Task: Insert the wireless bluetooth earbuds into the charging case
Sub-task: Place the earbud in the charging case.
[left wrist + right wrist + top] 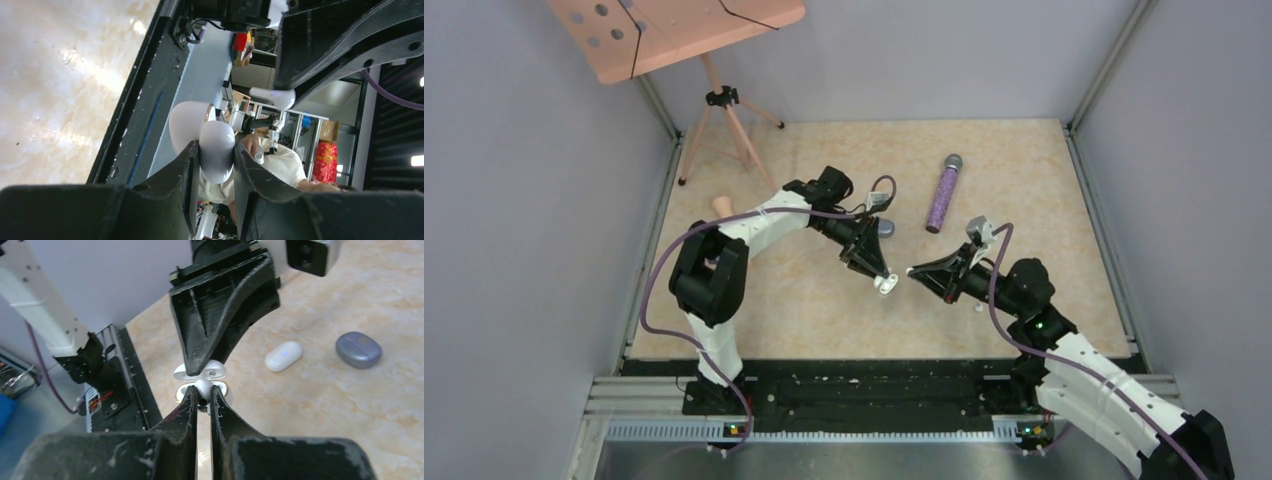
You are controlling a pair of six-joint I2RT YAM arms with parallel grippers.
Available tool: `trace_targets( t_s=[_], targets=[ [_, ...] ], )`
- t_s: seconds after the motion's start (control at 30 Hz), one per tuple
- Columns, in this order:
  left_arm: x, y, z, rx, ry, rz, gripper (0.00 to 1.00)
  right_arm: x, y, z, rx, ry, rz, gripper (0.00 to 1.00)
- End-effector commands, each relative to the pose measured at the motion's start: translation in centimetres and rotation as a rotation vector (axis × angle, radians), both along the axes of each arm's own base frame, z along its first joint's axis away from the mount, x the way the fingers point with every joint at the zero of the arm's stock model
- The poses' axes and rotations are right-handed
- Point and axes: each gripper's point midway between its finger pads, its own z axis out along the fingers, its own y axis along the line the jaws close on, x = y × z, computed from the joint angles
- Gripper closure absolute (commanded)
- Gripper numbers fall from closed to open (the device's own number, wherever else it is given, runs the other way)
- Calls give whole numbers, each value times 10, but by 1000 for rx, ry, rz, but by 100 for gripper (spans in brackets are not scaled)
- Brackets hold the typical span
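One closed white case (283,356) and purple case (358,349) show clearest from right wrist.

In the top view, the left arm (754,222) is leaning from its base toward 1 o'clock, bending at the elbow and stretching its forearm toward 2 o'clock. The left claw (884,281) is tilting downward, its fingers (185,165) pressing in on both sides of a white charging case (216,150). The right arm (1064,345) is reaching from its base toward 10 o'clock. The right claw (913,272) is pointing at 9 o'clock, almost tip to tip with the left one, and is pinching a white earbud (203,386).
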Motion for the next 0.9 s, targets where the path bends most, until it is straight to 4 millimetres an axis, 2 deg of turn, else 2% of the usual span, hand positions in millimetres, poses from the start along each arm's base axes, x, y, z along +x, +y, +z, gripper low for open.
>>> trace_targets(
  t_s=[0.0,0.13,0.47,0.87],
  targets=[
    [-7,2,22,-104,-5,-75,100,-24,15,33,59,-144,193,100],
    [-14,6,29,-140,-12,-108,100,-43,19,47,134,-236,290,100],
    [-23,4,40,-175,-14,-149,100,-66,24,64,198,-297,425,100],
    [-28,1,46,-194,-8,-167,100,-73,44,59,226,-302,495,100]
  ],
)
